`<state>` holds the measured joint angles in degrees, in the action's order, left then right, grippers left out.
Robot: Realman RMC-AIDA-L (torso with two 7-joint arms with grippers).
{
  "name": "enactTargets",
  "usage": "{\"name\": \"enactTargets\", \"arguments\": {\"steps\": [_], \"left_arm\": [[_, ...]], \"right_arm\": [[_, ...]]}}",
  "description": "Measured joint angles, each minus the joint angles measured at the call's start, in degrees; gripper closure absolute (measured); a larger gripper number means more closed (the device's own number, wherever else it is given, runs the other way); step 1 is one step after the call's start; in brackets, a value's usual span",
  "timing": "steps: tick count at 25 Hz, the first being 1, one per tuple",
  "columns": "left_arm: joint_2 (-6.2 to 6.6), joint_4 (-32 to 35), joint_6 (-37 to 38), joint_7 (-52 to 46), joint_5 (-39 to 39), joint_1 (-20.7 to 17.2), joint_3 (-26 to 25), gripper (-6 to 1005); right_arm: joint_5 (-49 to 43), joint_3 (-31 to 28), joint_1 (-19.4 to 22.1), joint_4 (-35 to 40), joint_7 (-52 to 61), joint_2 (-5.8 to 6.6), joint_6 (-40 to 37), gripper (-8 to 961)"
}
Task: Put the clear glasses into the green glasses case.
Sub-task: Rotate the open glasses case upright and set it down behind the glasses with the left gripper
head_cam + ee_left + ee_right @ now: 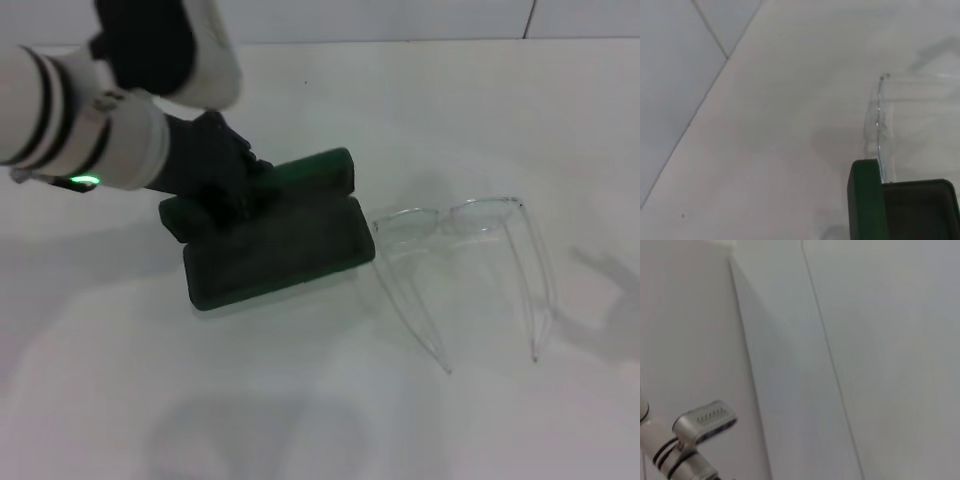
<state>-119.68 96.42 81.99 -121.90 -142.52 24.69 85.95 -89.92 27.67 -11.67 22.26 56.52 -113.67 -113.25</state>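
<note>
One pincer at work: my left pincer (pixel 235 190) is down on the green glasses case (pixel 275 245), left of centre in the head view.

I cannot tell whether it is apart or clamped; dark fingers merge with the case's rear edge. The case looks open, its lid (pixel 315 168) standing behind. The clear glasses (pixel 465 235) lie just right of it on the white surface (pixel 320 420), temples spread toward the lower frame. I'd steady the case without sliding it into them. Only the left wrist view shows a lens rim touching the case's corner (pixel 865 200). My right pincer is out of sight.
</note>
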Motion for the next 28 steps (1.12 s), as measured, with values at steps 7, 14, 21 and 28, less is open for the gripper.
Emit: {"name": "enactTargets", "arguments": {"steps": [7,14,21,28], "left_arm": [[0.01,-2.0,-2.6,2.2,-7.2,-0.4,6.2,784],[-0.09,-4.1,-2.9,4.3,-5.1,-0.2,7.0,779],[-0.18,-7.2,-6.8,6.1,0.8,1.6,11.2,774],[-0.20,-11.2,-11.9,6.2,0.7,4.8,14.3,769]], "right_arm": [[0.0,-4.3,3.8,-0.8,-1.3,0.26,-3.5,68],[-0.1,-5.4,4.4,-0.8,-1.8,0.18,-3.9,68],[-0.3,-5.4,3.6,-0.8,-1.9,0.04,-3.9,69],[-0.3,-5.1,3.9,-0.8,-1.9,-0.06,-3.5,70]]}}
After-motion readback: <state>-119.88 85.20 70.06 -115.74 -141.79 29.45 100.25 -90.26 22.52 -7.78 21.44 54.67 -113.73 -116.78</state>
